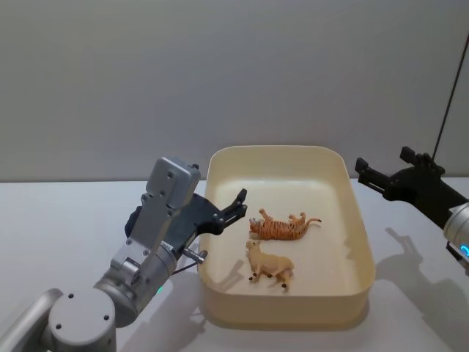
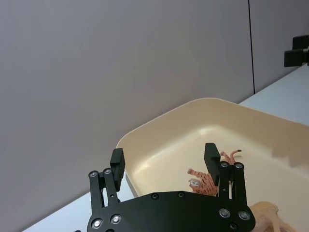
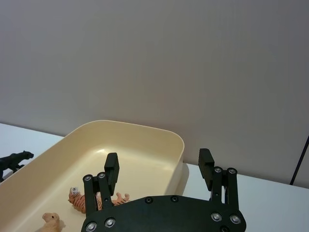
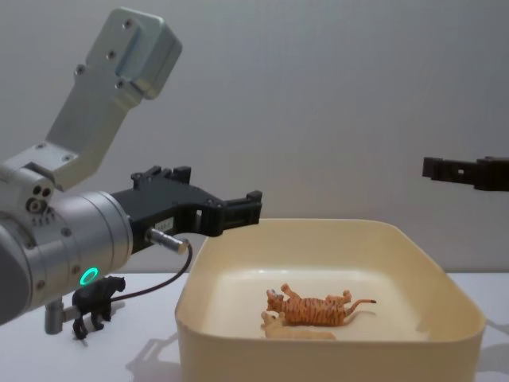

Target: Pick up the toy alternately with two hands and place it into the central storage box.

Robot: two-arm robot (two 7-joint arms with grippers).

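— What stands behind the work?
— A plain grey wall (image 1: 220,73). A thin dark cable (image 1: 449,103) runs down it at the right.
— And underneath?
— A white table (image 1: 66,213), with soft shadows.

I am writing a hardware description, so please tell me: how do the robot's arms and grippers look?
The left gripper and right gripper are black and long-fingered, with silver screws. The left arm is thick, silver and cylindrical, with a green ring light and a thin black cable. The right arm is silver too.
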